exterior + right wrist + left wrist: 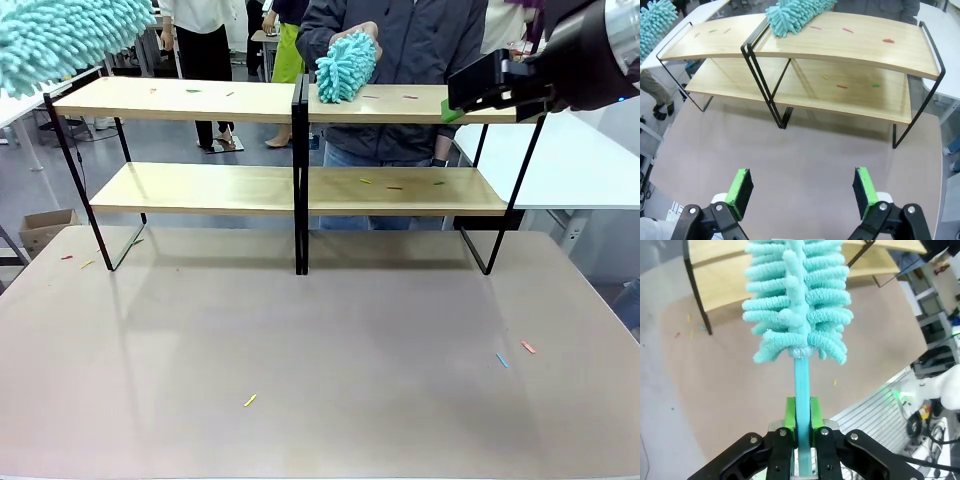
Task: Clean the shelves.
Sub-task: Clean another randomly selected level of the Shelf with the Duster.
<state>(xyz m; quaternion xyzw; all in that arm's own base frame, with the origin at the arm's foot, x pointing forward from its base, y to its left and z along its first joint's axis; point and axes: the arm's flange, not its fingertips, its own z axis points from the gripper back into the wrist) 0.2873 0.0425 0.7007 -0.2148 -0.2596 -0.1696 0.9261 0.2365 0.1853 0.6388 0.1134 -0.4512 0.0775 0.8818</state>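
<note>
Two-tier light-wood shelves in a thin black frame (200, 100) stand at the far side of the beige tabletop (320, 380). The left wrist view shows the left gripper (802, 412) pinching the handle of a fluffy turquoise duster (797, 305), whose head the front view puts at top left. The right gripper (802, 187) stands spread wide in its own view. A person's hand (362, 33) presses a second turquoise duster (345, 68) on the top board, near small coloured scraps (842, 86), perhaps paper.

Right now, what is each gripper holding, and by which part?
Left gripper clamps the turquoise fluffy duster by its thin handle; right gripper holds nothing.
</note>
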